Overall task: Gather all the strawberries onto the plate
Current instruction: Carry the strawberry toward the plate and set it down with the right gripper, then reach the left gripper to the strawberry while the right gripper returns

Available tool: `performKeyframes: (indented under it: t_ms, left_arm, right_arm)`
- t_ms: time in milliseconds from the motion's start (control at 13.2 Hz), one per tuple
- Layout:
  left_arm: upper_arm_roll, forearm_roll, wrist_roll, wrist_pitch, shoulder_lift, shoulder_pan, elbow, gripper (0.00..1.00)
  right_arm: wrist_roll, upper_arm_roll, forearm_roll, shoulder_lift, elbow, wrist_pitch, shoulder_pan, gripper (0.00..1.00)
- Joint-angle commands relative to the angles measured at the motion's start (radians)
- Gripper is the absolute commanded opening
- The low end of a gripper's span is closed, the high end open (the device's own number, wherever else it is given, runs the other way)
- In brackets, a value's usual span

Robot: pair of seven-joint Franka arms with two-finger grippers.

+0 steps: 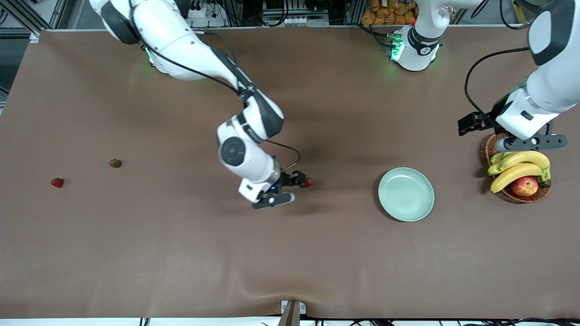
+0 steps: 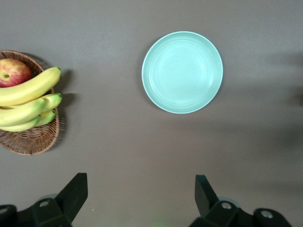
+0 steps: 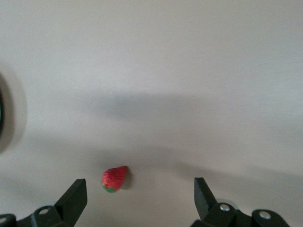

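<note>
One strawberry [image 1: 308, 183] lies on the brown table, free, just at the tips of my right gripper [image 1: 300, 179]. In the right wrist view this strawberry [image 3: 115, 178] rests on the cloth between the open fingers of the right gripper [image 3: 138, 188], close to one of them and touching neither. Two more strawberries [image 1: 115, 163] [image 1: 57, 182] lie toward the right arm's end of the table. The mint-green plate [image 1: 406, 194] [image 2: 182, 72] holds nothing. My left gripper [image 1: 469, 123] [image 2: 140, 183] hangs open and empty over the table by the basket.
A wicker basket [image 1: 516, 195] [image 2: 33, 142] with bananas [image 1: 516, 170] and an apple [image 1: 524, 185] stands at the left arm's end, beside the plate. The cloth bulges at the table's front edge [image 1: 292, 301].
</note>
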Motion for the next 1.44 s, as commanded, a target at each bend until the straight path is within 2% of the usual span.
performKeyframes:
  t_ms: [0, 378, 605, 757, 983, 1135, 1286, 1362]
  left_arm:
    - [-0.049, -0.002, -0.107, 0.026, 0.011, -0.008, -0.004, 1.00]
    - [-0.136, 0.002, -0.288, 0.080, 0.049, -0.013, -0.009, 1.00]
    - [-0.196, 0.009, -0.398, 0.132, 0.090, -0.016, -0.005, 1.00]
    - [-0.240, 0.010, -0.499, 0.173, 0.152, -0.020, 0.021, 1.00]
    - [-0.264, 0.012, -0.690, 0.195, 0.280, -0.098, 0.130, 1.00]
    - [-0.259, 0.016, -0.727, 0.198, 0.368, -0.169, 0.207, 1.00]
    - [-0.264, 0.118, -0.713, 0.213, 0.475, -0.227, 0.311, 1.00]
    - [-0.264, 0.183, -0.710, 0.228, 0.532, -0.264, 0.359, 1.00]
  right_arm:
    - [-0.005, -0.050, -0.023, -0.105, -0.099, -0.066, -0.029, 1.00]
    - [-0.057, -0.196, -0.126, -0.315, -0.326, -0.158, -0.047, 1.00]
    - [-0.181, -0.263, -0.158, -0.386, -0.409, -0.195, -0.093, 1.00]
    - [-0.296, -0.315, -0.181, -0.416, -0.470, -0.191, -0.128, 1.00]
    - [-0.448, -0.360, -0.193, -0.467, -0.567, -0.192, -0.222, 1.00]
    - [-0.638, -0.375, -0.195, -0.470, -0.604, -0.192, -0.323, 1.00]
    - [-0.813, -0.381, -0.203, -0.472, -0.630, -0.185, -0.385, 1.00]
    - [-0.874, -0.400, -0.236, -0.472, -0.632, -0.185, -0.394, 1.00]
